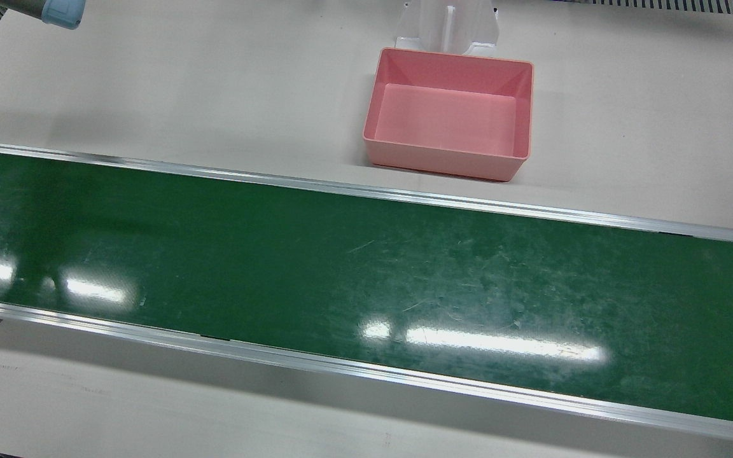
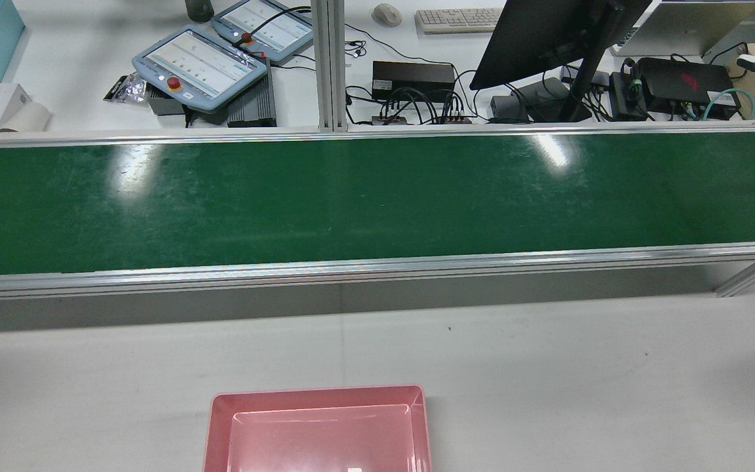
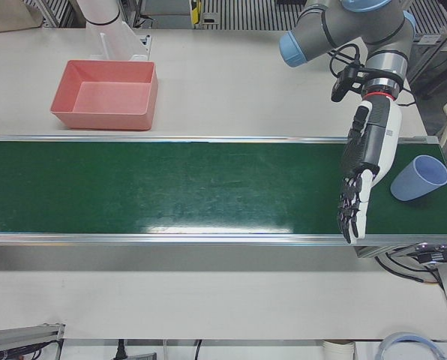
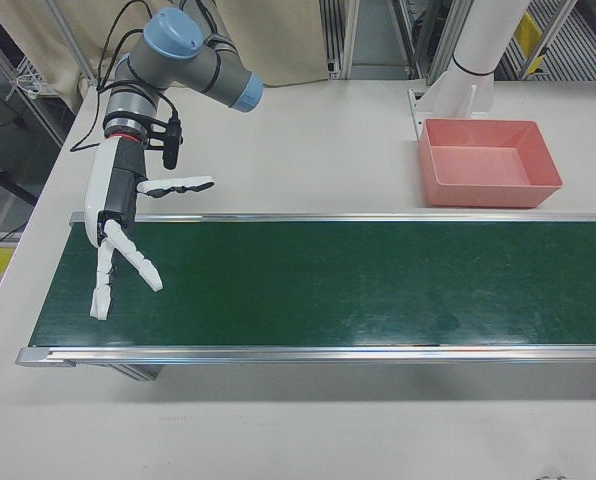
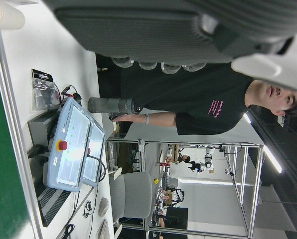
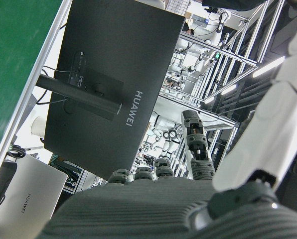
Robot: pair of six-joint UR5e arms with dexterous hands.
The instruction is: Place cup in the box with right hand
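A pale blue cup (image 3: 420,178) stands on the green belt (image 3: 171,187) at its end on the robot's left, seen only in the left-front view. My left hand (image 3: 358,180) hangs over the belt just beside the cup, fingers stretched out, open and empty. The pink box (image 4: 490,160) stands empty on the white table behind the belt, near the middle; it also shows in the front view (image 1: 449,152) and the rear view (image 2: 318,400). My right hand (image 4: 118,235) hovers over the opposite end of the belt, fingers spread, open and empty, far from the cup.
A white pedestal (image 1: 446,25) stands right behind the box. The belt has raised aluminium rails (image 1: 366,191) along both sides. A monitor (image 2: 548,39), teach pendants (image 2: 200,62) and cables lie on the desk beyond the belt.
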